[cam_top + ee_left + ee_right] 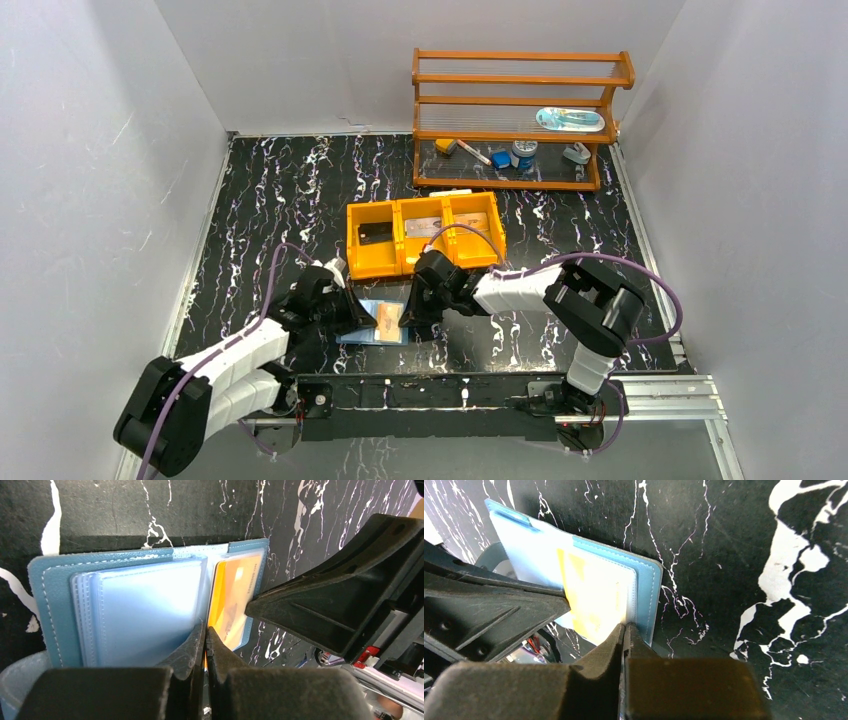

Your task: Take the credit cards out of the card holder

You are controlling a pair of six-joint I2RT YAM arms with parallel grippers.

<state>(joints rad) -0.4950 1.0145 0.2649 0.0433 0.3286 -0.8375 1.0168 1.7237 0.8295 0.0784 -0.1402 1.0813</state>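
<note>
The blue card holder (362,333) lies open on the black marbled table between my two grippers. It shows in the left wrist view (55,605) with pale blue sleeves, and in the right wrist view (647,587). An orange credit card (388,318) sits in its right leaf (232,600) (594,600). My left gripper (362,312) (205,632) is shut at the middle of the holder by the spine, with a sliver of orange card between the fingers. My right gripper (412,322) (625,629) is shut on the right leaf's outer edge.
The orange three-compartment tray (352,250) stands just behind the holder, with a dark card (375,238) and silvery cards (425,228) in its compartments. A wooden rack (520,100) with small items stands at the back right. White walls close in both sides.
</note>
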